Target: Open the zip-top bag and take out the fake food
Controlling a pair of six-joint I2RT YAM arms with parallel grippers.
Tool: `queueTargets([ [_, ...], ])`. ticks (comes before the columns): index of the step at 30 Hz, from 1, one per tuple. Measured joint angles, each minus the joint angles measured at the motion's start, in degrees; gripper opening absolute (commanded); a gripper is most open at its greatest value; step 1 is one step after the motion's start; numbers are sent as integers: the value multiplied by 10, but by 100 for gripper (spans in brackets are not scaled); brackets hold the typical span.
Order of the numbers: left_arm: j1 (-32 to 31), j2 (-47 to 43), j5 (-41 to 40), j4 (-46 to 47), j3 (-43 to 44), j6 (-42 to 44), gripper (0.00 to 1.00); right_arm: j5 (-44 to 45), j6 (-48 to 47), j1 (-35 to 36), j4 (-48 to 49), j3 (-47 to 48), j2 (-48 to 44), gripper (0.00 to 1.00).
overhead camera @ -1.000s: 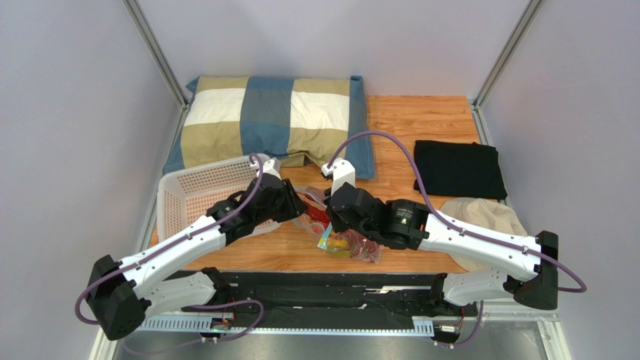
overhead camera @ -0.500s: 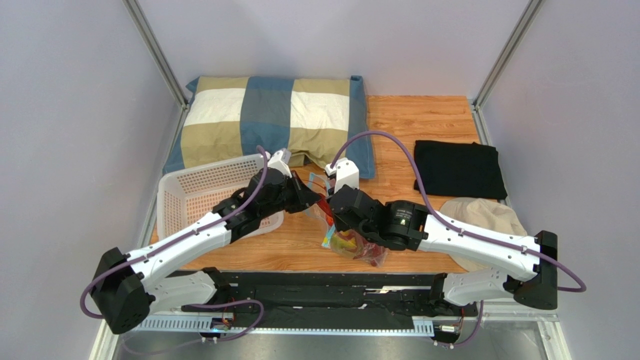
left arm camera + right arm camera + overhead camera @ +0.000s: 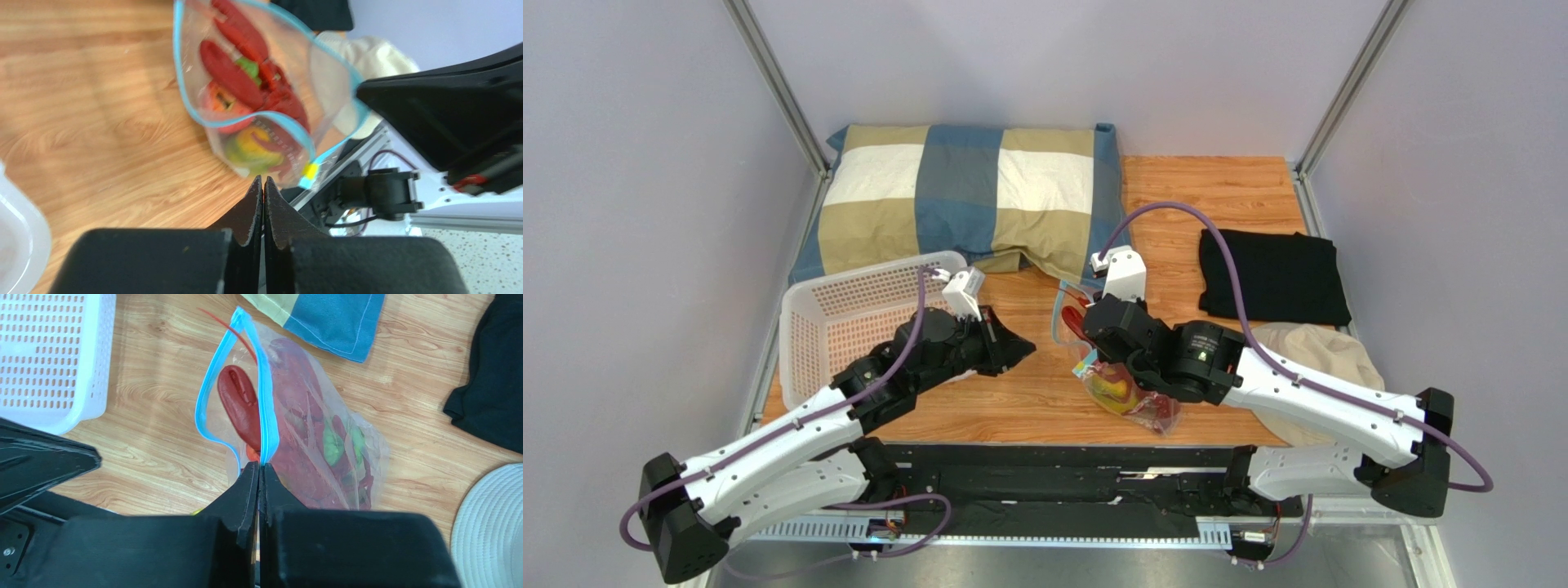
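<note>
Two black fingers of the right gripper point(image 3: 260, 468) were pressed shut on the light blue zipper strip point(image 3: 205, 392) of the zip-top bag point(image 3: 359, 447). One lip was likely held this way so that the mouth could be kept open in a wide loop. The red lobster point(image 3: 236, 401) and a green piece point(image 3: 331, 447) were seen inside, so no fake food had been taken out yet.

The left gripper point(image 3: 264, 184) was shut tight too, but nothing was held in it. It was pointed at the bag from the side of the white basket point(image 3: 795, 321), maybe so that the other lip could be grabbed next.

The yellow mango point(image 3: 255, 147) at the bottom of the bag was shown plainly in the left wrist view and the top view. In the top view bare wood could be seen between the left gripper and the bag. There the bag was found to the right of the basket, well apart from it.
</note>
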Motion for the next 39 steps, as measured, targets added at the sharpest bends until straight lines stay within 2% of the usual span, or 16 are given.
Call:
queueTargets([
  [4, 0, 24, 2, -15, -3, -1, 25, -19, -1, 0, 6, -3, -9, 0],
  [9, 4, 112, 24, 9, 17, -1, 42, -56, -1, 0, 24, -23, -26, 0],
  [13, 26, 172, 47, 34, 41, -2, 50, -76, 0, 0, 31, -28, -33, 0],
  [20, 49, 234, 73, 85, 57, -13, 50, -91, 2, 0, 35, -30, -44, 0],
  [28, 48, 252, 73, 94, 57, -42, 63, -95, 2, 0, 40, -30, -44, 0],
  [39, 48, 306, 68, 174, 53, -108, 56, -104, 2, 0, 45, -30, -44, 0],
])
